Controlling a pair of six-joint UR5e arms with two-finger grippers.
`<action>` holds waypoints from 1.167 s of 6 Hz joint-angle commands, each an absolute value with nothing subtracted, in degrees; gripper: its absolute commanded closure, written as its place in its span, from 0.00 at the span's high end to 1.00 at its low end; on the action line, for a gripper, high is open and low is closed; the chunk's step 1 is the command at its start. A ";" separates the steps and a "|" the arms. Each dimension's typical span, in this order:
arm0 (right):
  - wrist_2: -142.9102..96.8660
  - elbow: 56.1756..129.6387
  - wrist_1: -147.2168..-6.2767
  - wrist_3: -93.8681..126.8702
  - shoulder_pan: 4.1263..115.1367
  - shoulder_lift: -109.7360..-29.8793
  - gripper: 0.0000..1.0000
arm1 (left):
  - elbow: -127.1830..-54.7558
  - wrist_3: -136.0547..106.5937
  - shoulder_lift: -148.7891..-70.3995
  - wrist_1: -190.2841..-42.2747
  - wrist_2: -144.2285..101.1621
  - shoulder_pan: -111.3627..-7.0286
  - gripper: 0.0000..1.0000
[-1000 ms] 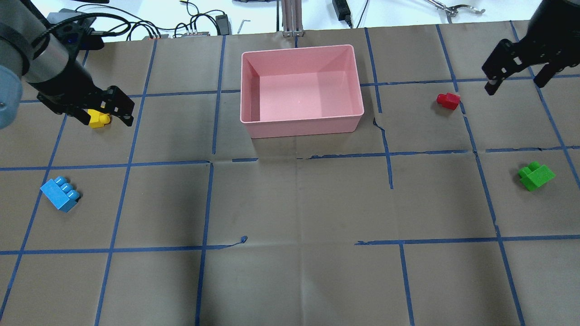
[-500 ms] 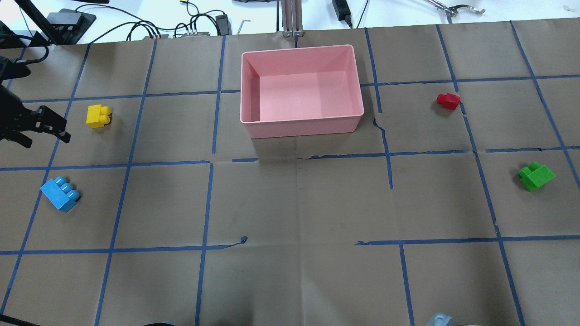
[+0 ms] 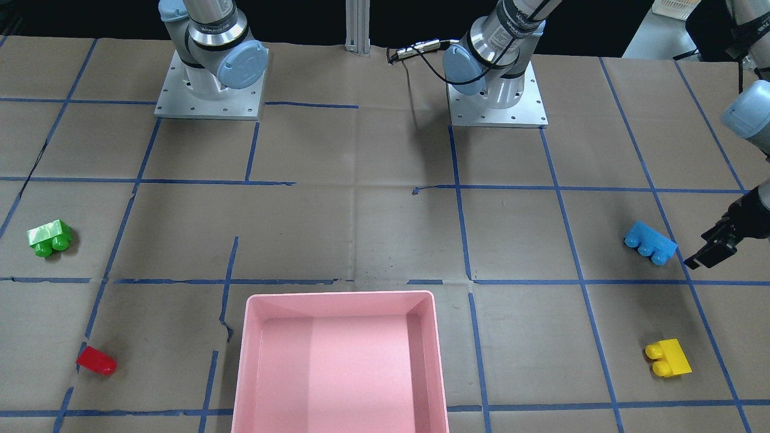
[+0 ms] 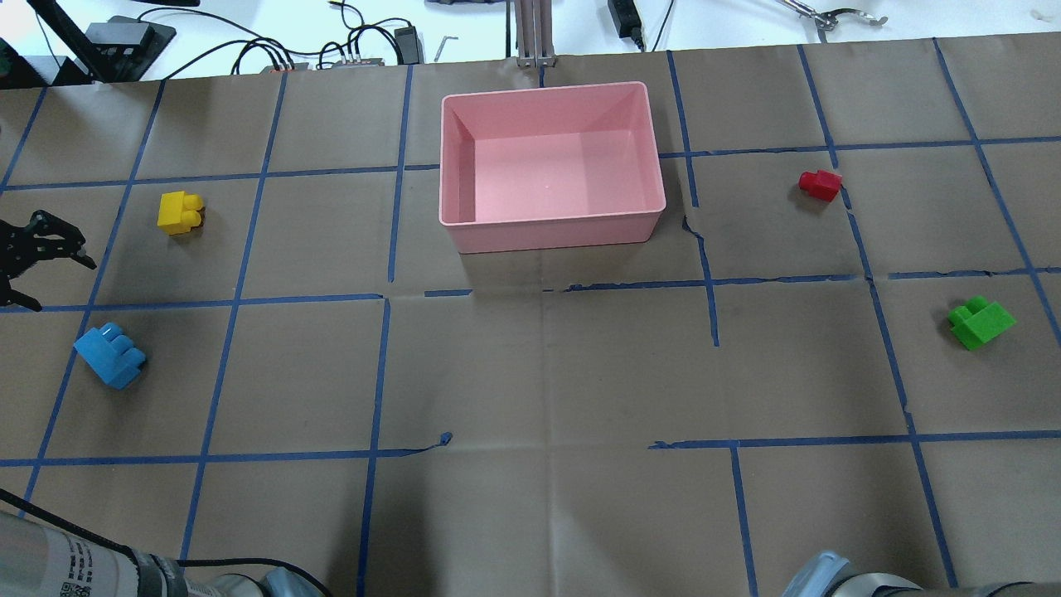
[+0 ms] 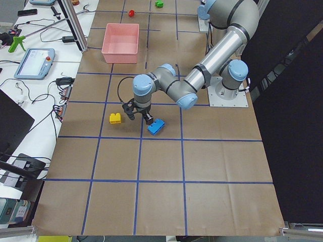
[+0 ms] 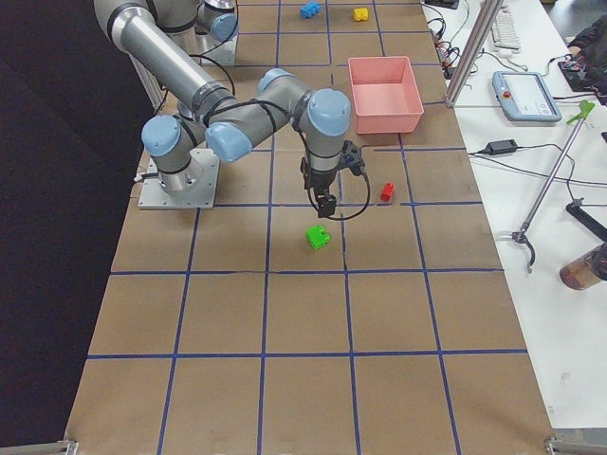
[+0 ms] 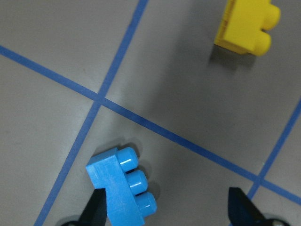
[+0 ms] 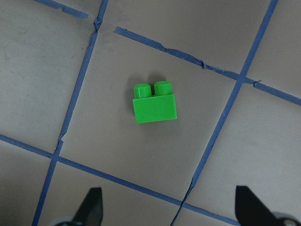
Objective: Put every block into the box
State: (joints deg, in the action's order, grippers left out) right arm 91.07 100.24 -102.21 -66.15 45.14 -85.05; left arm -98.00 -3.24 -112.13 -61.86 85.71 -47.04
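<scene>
The left arm's black two-finger gripper (image 7: 168,207) hangs over the table with its jaws spread wide and nothing between them. The light blue three-stud plastic brick (image 7: 123,185) lies right by one fingertip, off-centre and skewed to the jaw line. A straight descent would likely land that finger on the brick and tip or shove it, and a squeeze on the slant could spin it out. The yellow two-stud plastic brick (image 7: 246,28) sits near, across a tape line.

The right arm's black two-finger gripper (image 8: 169,205) is equally wide open and empty. The green two-stud plastic brick (image 8: 154,103) lies ahead of its fingers rather than between them, and a grip on the rounded studs may slip. The small red plastic brick (image 4: 820,185) rests apart.

The large pink plastic box (image 4: 553,232) holds no brick and stands well apart from all four, so a weak pinch risks a drop on the way.
</scene>
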 commanded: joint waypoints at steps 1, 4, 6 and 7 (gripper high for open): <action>90.79 106.49 -105.80 -66.44 44.91 -83.25 1.00 | -98.61 -8.26 -115.65 -61.35 85.96 -46.85 0.95; 90.97 116.17 -125.28 -66.71 45.00 -78.86 1.00 | -102.39 -7.39 -116.37 -59.60 90.61 -46.41 0.95; 90.27 116.28 -128.39 -66.53 45.09 -75.25 1.00 | -102.57 -6.06 -116.71 -59.59 93.25 -46.14 0.95; 88.44 116.28 -128.84 -66.01 45.35 -74.80 1.00 | -102.74 -5.89 -117.68 -56.81 92.99 -46.14 0.95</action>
